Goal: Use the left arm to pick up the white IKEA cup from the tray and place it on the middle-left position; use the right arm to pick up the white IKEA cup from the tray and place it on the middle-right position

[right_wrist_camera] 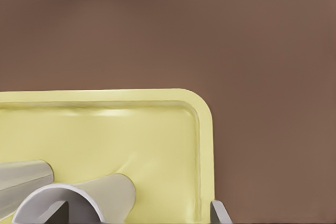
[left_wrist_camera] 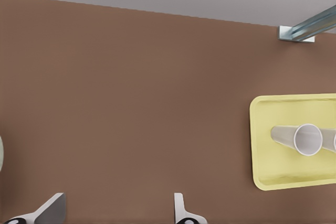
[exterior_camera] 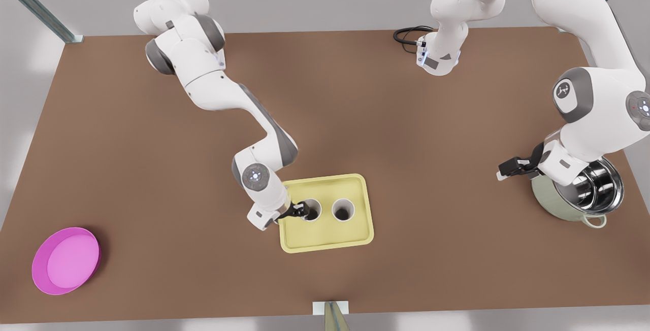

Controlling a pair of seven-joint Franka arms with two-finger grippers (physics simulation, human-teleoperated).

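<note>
**A:** Where are the cups?

**B:** Both white cups stand upright in the tray (exterior_camera: 325, 242), side by side. The nearer cup (exterior_camera: 312, 209) is toward the front view's left and the second cup (exterior_camera: 343, 209) sits just beside it. They are plain, tapered and handleless, with open mouths up.

**A:** Which step is this?

**B:** I judge it as the right arm's pick, at the approach. My right gripper (exterior_camera: 303, 210) is down at the nearer cup's rim. In the right wrist view its fingers (right_wrist_camera: 218, 214) are spread wide with that rim between them, and they have no hold on anything.

**A:** What does the next move call for?

**B:** I'd close on the cup wall, then lift straight up to clear the tray's low rim without nudging the neighbour. After that I'd carry it to the middle-right position, an unmarked patch of the brown table (exterior_camera: 152, 143).

**A:** And the left arm?

**B:** It waits well away, with the left gripper (exterior_camera: 508, 167) beside the green pot (exterior_camera: 558, 209), fingers apart and empty
</note>
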